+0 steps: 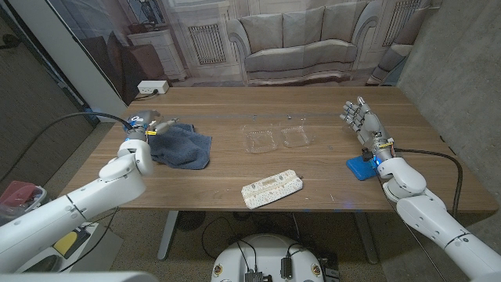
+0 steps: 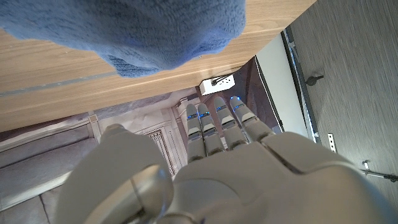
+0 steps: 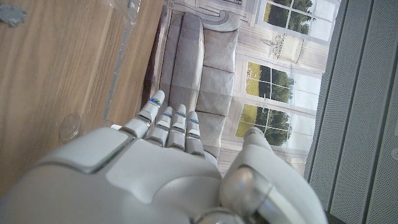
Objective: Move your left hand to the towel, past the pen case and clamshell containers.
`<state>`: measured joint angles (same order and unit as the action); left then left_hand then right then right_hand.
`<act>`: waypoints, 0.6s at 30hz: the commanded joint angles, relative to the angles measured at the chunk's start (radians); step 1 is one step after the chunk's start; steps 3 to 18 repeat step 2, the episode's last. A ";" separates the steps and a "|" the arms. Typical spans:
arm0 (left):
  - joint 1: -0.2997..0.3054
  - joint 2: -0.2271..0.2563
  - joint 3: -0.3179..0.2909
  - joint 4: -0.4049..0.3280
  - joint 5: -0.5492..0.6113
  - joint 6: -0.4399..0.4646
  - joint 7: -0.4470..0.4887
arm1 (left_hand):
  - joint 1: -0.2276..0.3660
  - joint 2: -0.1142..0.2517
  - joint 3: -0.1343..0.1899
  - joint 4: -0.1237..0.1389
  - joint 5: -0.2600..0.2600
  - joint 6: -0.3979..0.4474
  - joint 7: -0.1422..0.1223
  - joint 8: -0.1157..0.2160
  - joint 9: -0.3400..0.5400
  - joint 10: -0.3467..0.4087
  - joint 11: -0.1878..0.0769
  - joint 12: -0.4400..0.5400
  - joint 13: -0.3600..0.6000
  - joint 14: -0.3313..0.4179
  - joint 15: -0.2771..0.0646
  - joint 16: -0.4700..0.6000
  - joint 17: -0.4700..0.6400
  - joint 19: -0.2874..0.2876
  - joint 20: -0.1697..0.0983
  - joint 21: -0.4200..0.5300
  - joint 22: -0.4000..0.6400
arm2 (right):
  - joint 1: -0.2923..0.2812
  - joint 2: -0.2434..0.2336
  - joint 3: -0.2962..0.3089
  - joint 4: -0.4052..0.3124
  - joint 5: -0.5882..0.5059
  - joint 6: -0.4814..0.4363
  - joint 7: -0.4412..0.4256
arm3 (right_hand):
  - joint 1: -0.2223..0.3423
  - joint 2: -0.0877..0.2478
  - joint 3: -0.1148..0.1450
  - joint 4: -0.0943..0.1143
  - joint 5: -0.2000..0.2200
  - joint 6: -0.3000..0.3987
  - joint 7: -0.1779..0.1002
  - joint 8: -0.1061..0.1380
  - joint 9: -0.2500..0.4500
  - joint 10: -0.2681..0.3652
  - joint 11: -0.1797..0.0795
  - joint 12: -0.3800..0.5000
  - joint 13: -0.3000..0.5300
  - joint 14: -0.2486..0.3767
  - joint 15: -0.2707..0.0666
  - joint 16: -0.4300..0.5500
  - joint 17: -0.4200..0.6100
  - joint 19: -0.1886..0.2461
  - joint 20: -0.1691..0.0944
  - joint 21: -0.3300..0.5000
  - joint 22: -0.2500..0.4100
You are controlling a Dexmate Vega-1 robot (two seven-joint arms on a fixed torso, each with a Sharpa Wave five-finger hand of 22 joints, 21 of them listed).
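A crumpled dark blue towel [image 1: 185, 146] lies on the left part of the wooden table [image 1: 313, 102]. My left hand [image 1: 149, 128] is at the towel's left edge, fingers extended and holding nothing; whether it touches the cloth I cannot tell. In the left wrist view the towel [image 2: 134, 31] is close beyond my left hand's [image 2: 217, 168] straight fingers. Two clear clamshell containers [image 1: 275, 138] sit side by side at the table's middle. A white patterned pen case [image 1: 272, 188] lies near the front edge. My right hand [image 1: 362, 121] stands open at the right, fingers forward.
A blue object [image 1: 365, 166] lies on the table under my right forearm. A white power strip [image 1: 152, 88] sits at the far left corner. A few tiny bits [image 1: 296, 117] lie behind the containers. A printed sofa backdrop hangs behind the table.
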<state>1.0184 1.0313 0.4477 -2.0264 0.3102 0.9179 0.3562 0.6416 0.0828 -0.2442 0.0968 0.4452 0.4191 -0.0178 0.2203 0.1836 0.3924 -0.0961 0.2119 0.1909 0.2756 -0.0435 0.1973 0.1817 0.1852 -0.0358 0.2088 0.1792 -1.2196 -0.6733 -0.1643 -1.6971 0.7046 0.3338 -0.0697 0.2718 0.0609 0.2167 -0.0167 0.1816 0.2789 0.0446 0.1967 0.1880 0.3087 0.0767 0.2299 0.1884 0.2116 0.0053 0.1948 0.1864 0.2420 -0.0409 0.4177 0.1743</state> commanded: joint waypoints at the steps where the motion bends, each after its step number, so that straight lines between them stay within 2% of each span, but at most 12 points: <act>1: -0.039 -0.010 0.042 0.043 -0.023 -0.033 0.011 | 0.007 0.006 -0.008 0.001 0.006 0.009 -0.004 0.002 0.005 0.001 -0.003 0.000 0.002 -0.002 -0.044 -0.005 0.002 -0.004 -0.063 -0.002 0.002 | -0.030 -0.017 0.016 -0.042 -0.006 -0.018 -0.024 | -0.001 0.006 -0.004 0.002 0.004 0.013 0.001 0.004 0.006 0.008 -0.004 -0.001 0.004 0.009 -0.001 0.000 0.001 0.012 -0.021 -0.001 0.004; 18: -0.043 -0.011 0.046 0.044 -0.021 -0.032 0.011 | 0.007 0.006 -0.009 0.001 0.006 0.009 -0.004 0.002 0.005 0.001 -0.004 0.000 0.002 -0.003 -0.044 -0.005 0.002 -0.004 -0.062 -0.002 0.003 | -0.031 -0.017 0.018 -0.044 -0.005 -0.019 -0.026 | -0.001 0.006 -0.004 0.002 0.004 0.013 0.001 0.004 0.006 0.008 -0.002 -0.001 0.004 0.009 -0.002 0.000 0.001 0.012 -0.021 -0.002 0.004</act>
